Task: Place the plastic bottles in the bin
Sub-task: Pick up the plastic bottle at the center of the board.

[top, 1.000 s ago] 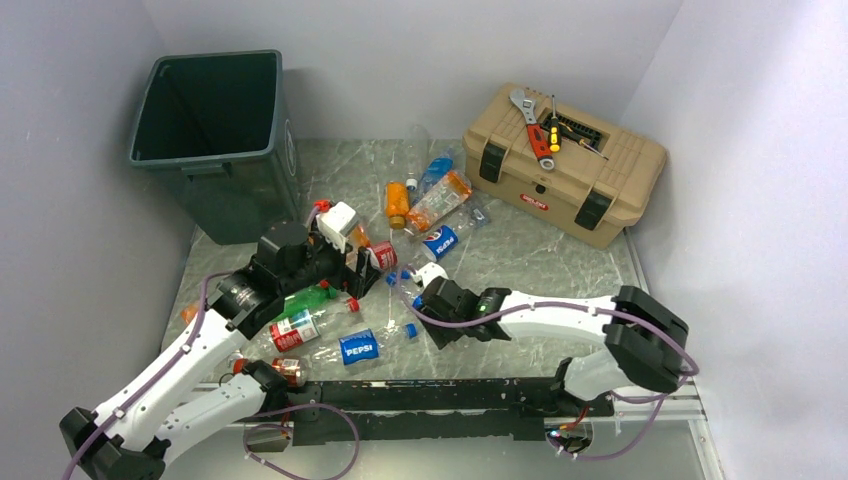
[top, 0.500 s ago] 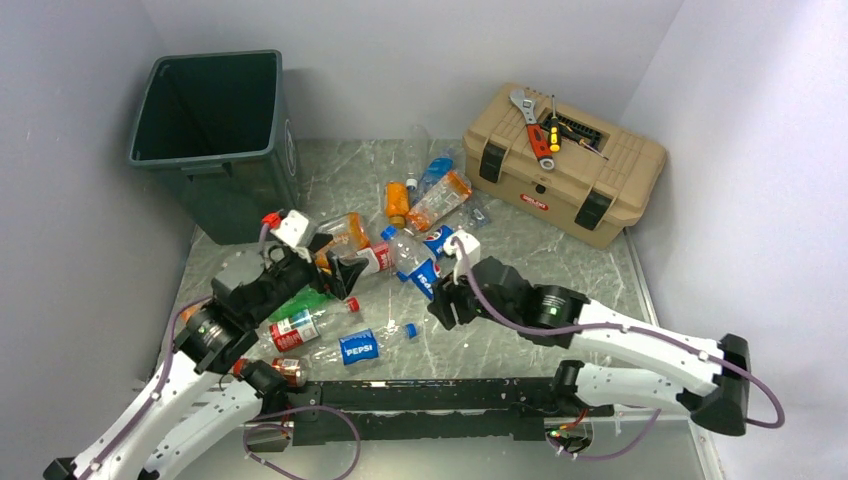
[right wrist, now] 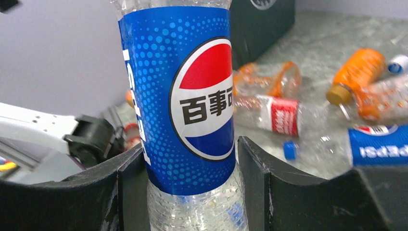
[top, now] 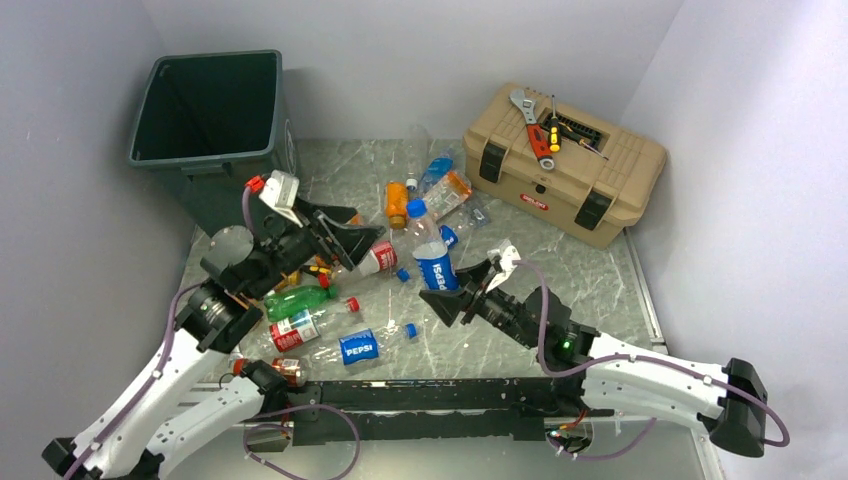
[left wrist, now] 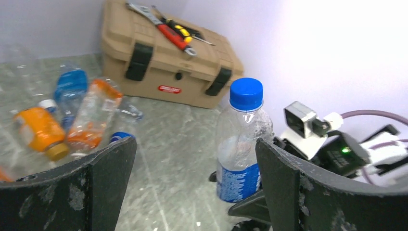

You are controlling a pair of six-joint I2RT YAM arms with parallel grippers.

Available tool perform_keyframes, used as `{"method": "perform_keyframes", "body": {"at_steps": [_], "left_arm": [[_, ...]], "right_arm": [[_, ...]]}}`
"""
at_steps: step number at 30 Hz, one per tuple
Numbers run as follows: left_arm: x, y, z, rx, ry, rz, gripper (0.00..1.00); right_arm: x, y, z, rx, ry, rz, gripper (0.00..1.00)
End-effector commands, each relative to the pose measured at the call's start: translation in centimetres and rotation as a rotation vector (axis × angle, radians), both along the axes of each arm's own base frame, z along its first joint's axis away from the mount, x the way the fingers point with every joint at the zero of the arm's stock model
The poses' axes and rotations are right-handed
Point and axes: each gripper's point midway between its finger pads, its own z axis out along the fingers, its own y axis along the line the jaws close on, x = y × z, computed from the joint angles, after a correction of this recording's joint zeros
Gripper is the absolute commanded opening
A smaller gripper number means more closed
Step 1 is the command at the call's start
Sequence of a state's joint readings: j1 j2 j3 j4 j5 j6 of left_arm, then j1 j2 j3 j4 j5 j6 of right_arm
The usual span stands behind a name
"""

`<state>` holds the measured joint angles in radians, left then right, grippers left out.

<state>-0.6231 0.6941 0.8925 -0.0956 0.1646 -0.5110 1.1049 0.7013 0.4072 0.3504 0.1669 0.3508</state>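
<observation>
My right gripper [top: 452, 288] is shut on a clear Pepsi bottle [top: 432, 258] with a blue cap and holds it upright above the table's middle. In the right wrist view the bottle [right wrist: 187, 110] fills the gap between my fingers [right wrist: 288, 187]. My left gripper [top: 362, 228] is open and empty, raised to the bottle's left; its view shows that bottle [left wrist: 243, 144] just ahead, near its right finger [left wrist: 308, 192]. Several more bottles lie on the table: orange [top: 398, 203], green [top: 300, 300], red-labelled [top: 300, 328]. The dark green bin [top: 205, 120] stands at the far left.
A tan toolbox [top: 560, 170] with a wrench and screwdrivers on its lid stands at the back right. A crushed Pepsi bottle [top: 358, 346] with a blue cap lies near the front. White walls close in on three sides.
My right gripper has lifted the Pepsi bottle off the table and turned it upright. My left arm has risen and swung toward the bin, its gripper still open.
</observation>
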Motion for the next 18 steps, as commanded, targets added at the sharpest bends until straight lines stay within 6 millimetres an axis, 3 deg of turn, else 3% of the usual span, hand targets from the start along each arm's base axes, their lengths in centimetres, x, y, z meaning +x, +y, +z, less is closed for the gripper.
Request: {"method": "perform_keyframes", "body": {"at_steps": [1,10,18], "left_arm": [[-1.8,-3.0,4.2,-0.118,-0.033,-0.206,1.00],[-3.2,-5.6,5.3,-0.180,-0.164,-0.402,0.99],[-2.8,-6.1,5.7,-0.155,-0.200,-0.412,0.99]], "right_arm": [[-1.1,0.7,6.4,0.303,-0.104,0.072,0.38],[-1.5,1.8,7.1,0.371,-0.087,0.120,0.38],[-1.5,2.9,6.2,0.318,-0.063,0.145,0.38]]}}
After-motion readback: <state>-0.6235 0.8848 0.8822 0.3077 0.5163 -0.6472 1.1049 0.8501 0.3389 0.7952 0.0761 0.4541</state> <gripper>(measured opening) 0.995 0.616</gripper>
